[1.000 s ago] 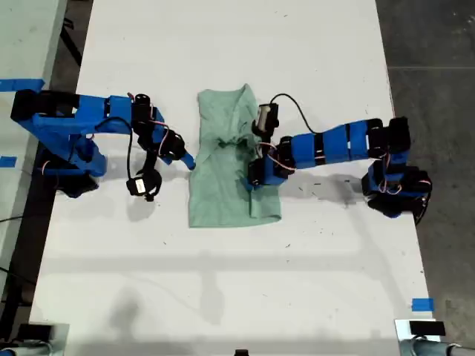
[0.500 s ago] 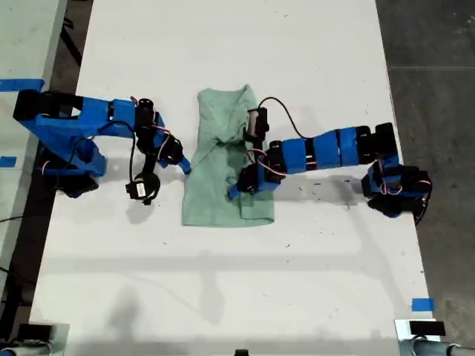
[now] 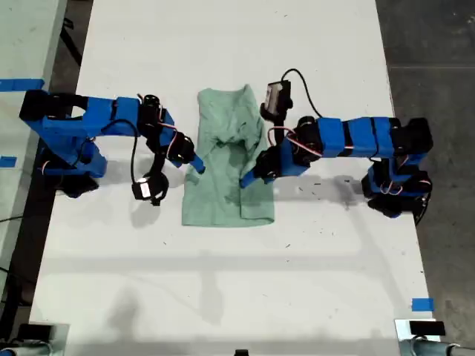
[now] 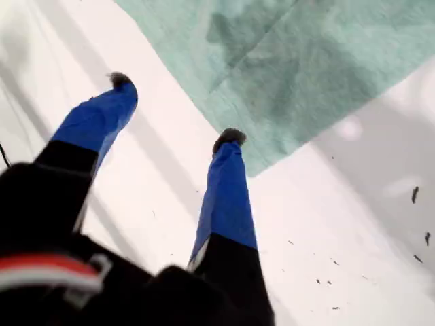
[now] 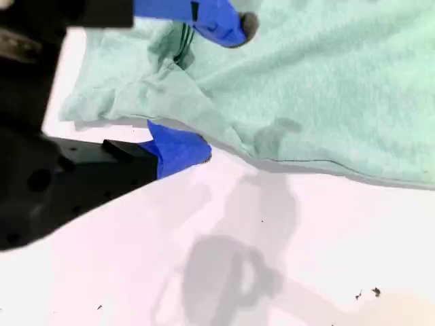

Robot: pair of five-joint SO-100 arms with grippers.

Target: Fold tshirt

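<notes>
Matt cloth tshirt (image 3: 226,167) (soft-looking)

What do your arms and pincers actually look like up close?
Both arms, one at the exterior view's left and one at its right, are bright blue blocky segments with black joints. Thin black cables loop off them, with small red and white wires near the wrists. My first pincer and my second pincer each have two blue fingers with dark rounded tips.

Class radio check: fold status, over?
My first end effector open, beside tshirt. My second end effector open, astride tshirt edge. Nothing blocking.
</notes>
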